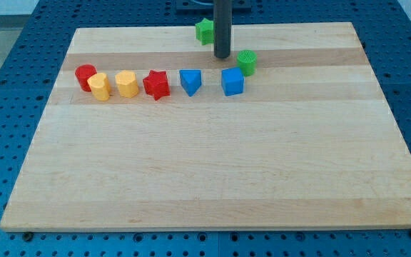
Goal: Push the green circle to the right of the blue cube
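Note:
The green circle (247, 62) is a short green cylinder near the view's top, just above and to the right of the blue cube (232, 81), almost touching it. My tip (222, 56) is the lower end of the dark rod, on the board just left of the green circle and above the blue cube, with a small gap to both.
A green star-like block (204, 31) sits behind the rod at the board's top edge. A row runs left from the cube: blue triangular block (190, 81), red star (156, 85), yellow hexagon-like block (126, 83), yellow block (100, 86), red cylinder (85, 75).

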Tool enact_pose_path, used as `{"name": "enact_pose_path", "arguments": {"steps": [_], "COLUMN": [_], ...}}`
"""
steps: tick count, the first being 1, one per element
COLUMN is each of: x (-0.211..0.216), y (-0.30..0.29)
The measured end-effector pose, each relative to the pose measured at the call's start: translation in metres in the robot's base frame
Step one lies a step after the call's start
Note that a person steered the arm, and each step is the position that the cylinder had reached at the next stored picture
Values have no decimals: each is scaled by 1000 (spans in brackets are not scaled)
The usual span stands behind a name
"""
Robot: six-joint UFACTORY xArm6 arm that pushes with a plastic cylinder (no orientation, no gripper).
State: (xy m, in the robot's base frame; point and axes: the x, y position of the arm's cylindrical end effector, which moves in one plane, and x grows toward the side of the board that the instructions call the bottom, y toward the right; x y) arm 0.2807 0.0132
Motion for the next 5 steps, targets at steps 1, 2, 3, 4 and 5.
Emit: {"name": "enact_pose_path", "arguments": {"steps": [1,2,3,4,5], "x": [-1,12,23,30,40], "y": [2,27,46,58,74]}}
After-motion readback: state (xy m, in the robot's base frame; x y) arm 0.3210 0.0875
